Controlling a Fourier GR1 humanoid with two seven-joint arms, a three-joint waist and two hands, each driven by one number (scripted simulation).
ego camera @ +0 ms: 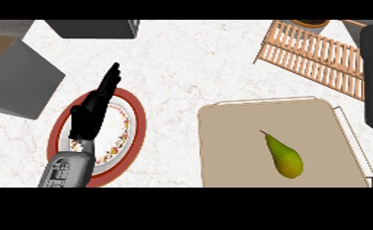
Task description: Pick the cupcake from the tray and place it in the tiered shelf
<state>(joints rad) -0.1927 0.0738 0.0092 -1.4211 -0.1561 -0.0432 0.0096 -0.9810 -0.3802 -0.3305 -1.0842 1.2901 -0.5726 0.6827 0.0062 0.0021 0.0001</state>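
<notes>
1. From the head view I see the left hand (93, 106) over the red-rimmed plate (134, 125) at the counter's left; fingers straight and together, pointing away from me, holding nothing.
2. Part of my right hand or arm shows at the right edge of this view.
3. The tray (241, 145), beige, sits at lower right on the white marbled counter (189, 61).
4. I see no cupcake on the tray; the one thing lying on it is a green pear (285, 157), stem toward the far side.
5. The slatted wooden shelf (313, 56) stands at upper right, apart from the tray.
6. Grey boxes (25, 78) at left and top left.
</notes>
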